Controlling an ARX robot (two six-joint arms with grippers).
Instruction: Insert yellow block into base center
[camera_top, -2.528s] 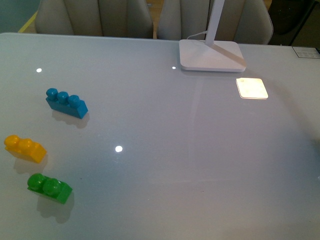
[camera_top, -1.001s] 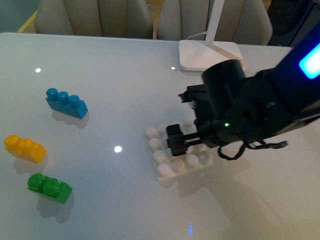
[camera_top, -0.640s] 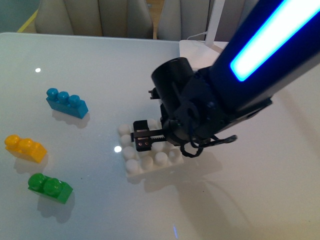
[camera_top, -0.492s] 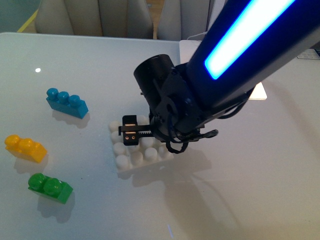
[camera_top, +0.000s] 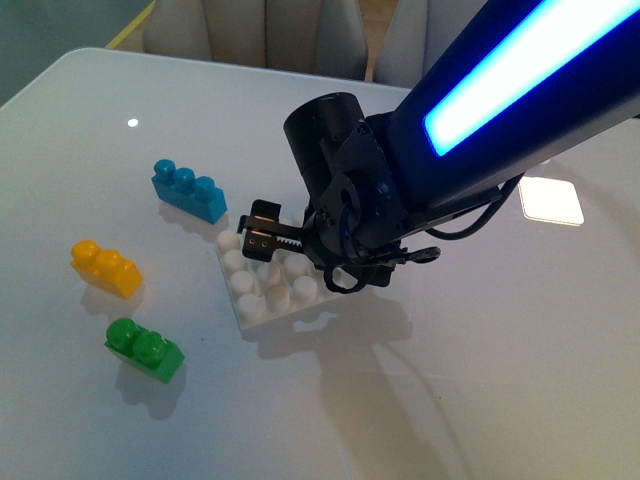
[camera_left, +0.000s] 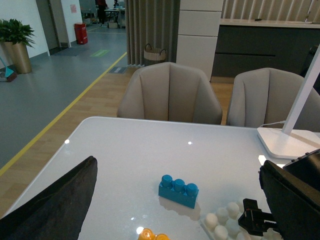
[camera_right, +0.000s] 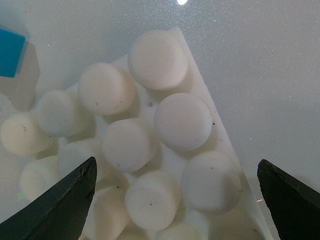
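Observation:
The yellow block (camera_top: 105, 268) lies on the white table at the left, between the blue brick (camera_top: 188, 190) and the green brick (camera_top: 145, 348). The white studded base (camera_top: 262, 292) lies a little to their right. My right gripper (camera_top: 270, 240) hovers open just over the base's studs. In the right wrist view the base (camera_right: 220, 137) fills the space between the open fingers of the right gripper (camera_right: 177, 200). My left gripper (camera_left: 172, 215) is open and empty, high above the table. Its view shows the blue brick (camera_left: 178, 190), the top of the yellow block (camera_left: 152, 235) and the base (camera_left: 220, 225).
A white lamp foot (camera_left: 287, 142) stands at the table's back right, and a bright lamp reflection (camera_top: 550, 200) shows on the tabletop. Two grey chairs (camera_left: 170, 95) stand behind the far edge. The right arm (camera_top: 470, 120) reaches in from the upper right.
The right arm came in from the right and brought the base leftward, close to the blue brick. The front view has shifted, so the bricks sit further right in it.

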